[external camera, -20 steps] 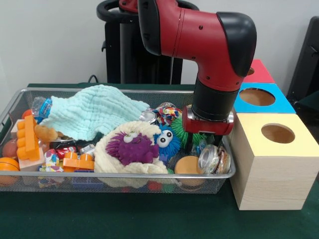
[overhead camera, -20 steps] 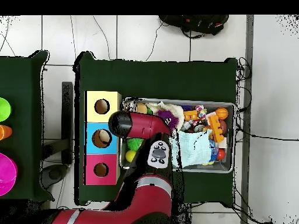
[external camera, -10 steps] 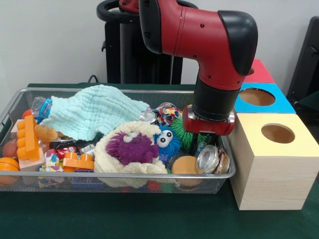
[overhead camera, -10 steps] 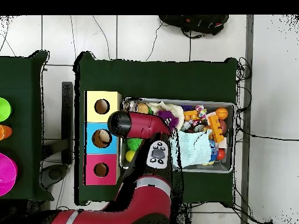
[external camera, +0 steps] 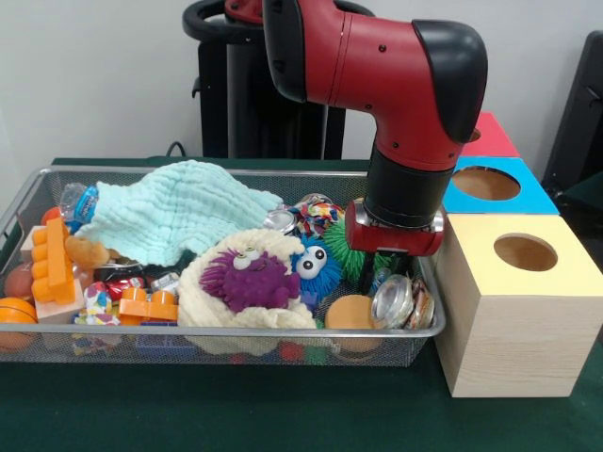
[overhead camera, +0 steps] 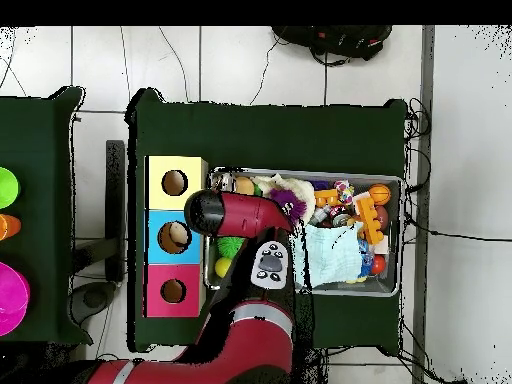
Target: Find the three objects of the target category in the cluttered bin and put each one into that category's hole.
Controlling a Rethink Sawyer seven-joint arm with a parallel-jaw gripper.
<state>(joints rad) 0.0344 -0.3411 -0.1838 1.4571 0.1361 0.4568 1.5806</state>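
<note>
Where bin (external camera: 19, 202) meets boxes, pincer (external camera: 388, 268) low (fingers hidden), crushed can (external camera: 394, 301) beside

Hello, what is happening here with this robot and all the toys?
A red robot arm reaches down into the end of a wire bin nearest three boxes. The bin is full of toys, among them a light green cloth and a purple fuzzy toy. The tool is hidden behind the clutter, so it is unclear if it holds anything. Beside the bin stand a yellow box, a blue box and a red box, each with a hole on top.
</note>
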